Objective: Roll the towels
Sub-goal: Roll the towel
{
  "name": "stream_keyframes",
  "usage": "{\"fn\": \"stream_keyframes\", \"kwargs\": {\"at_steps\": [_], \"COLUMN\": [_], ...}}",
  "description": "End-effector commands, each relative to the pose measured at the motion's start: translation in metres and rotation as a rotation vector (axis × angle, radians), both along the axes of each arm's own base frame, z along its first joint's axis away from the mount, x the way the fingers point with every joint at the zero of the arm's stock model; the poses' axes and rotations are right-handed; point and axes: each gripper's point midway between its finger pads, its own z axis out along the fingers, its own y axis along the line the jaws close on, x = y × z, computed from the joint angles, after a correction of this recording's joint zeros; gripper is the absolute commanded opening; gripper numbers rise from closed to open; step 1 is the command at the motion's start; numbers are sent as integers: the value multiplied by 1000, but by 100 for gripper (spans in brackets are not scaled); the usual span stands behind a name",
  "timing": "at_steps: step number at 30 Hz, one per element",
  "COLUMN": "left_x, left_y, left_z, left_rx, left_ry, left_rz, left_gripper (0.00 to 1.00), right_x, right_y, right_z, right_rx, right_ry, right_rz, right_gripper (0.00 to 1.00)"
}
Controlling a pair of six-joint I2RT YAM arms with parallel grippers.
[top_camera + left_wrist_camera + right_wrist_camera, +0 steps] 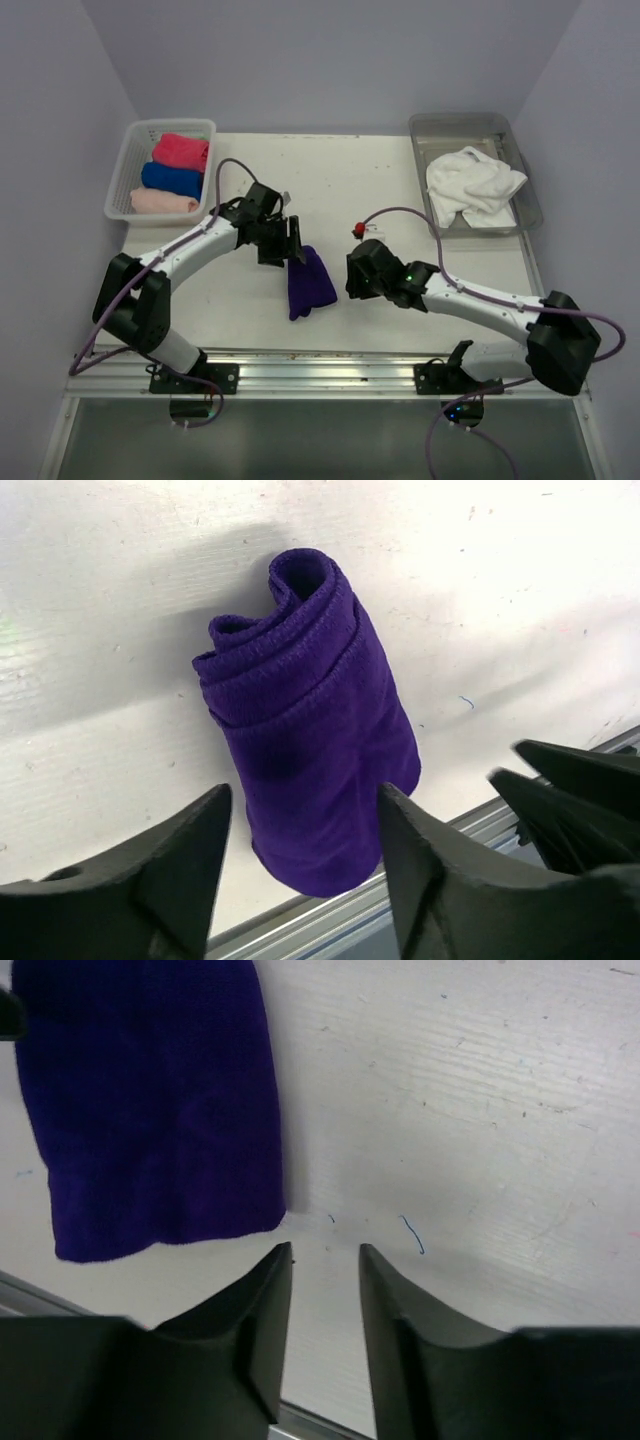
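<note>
At tabletop (400, 200) centre, rolled purple towel (310, 282) lies flat. Left fingers (190, 860) spread astride its end, not clenched. Right fingers (262, 1305) just right of it, parted, empty.

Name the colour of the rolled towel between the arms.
The rolled towel is deep purple, clearest in left wrist view.

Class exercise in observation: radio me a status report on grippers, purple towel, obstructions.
Left gripper open over end of rolled purple towel. Right gripper open, empty, beside the towel. Nothing in the way.
</note>
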Motion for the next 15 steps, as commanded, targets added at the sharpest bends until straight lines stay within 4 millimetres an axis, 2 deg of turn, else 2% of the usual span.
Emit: {"fn": "stream_keyframes", "kwargs": {"at_steps": [1, 2, 4, 5, 7, 15], "left_x": [-7, -13, -19, -26, -34, -61], "left_y": [13, 17, 25, 35, 42, 47], "left_z": [7, 0, -8, -18, -26, -45], "left_rx": [20, 36, 71, 120, 146, 120], "left_ry": [-1, 10, 27, 47, 60, 112], "left_rz": [80, 84, 91, 105, 110, 112], "left_gripper": [61, 57, 49, 38, 27, 10], "right_x": [19, 21, 26, 28, 32, 36], "right_y": [20, 23, 31, 33, 33, 39], "right_z": [0, -3, -8, -9, -16, -42], "right_rx": [-31, -41, -57, -69, -102, -184], "right_ry": [7, 13, 21, 21, 27, 80], "right_rz": [-9, -4, 14, 22, 25, 58], "right_gripper": [33, 28, 27, 27, 27, 27]}}
